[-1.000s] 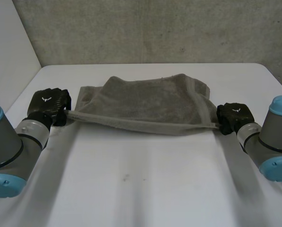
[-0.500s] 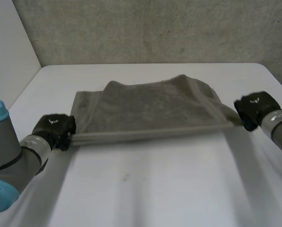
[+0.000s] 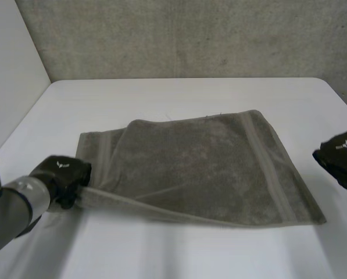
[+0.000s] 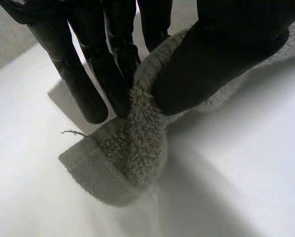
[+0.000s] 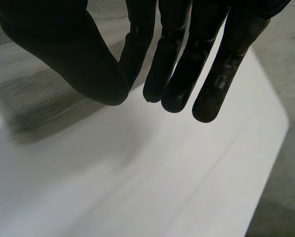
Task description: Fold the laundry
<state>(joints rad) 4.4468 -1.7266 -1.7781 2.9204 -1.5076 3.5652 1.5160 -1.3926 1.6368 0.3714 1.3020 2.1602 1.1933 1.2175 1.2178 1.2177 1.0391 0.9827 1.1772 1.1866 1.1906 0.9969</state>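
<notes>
The towel (image 3: 202, 168) now lies flatter and nearer on the table (image 3: 161, 256); the right hand (image 3: 340, 158) has let go (fingers (image 5: 177, 59) straight, apart from it). The left hand (image 3: 63, 177) still pinches its near-left corner.

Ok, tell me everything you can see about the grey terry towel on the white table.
The grey terry towel lies doubled over on the white table, its upper layer skewed so the lower one shows at the left end. Flat woven bands cross it near the ends. The black left hand pinches its near left corner between thumb and fingers; the black right hand, fingers straight, is clear of it.
</notes>
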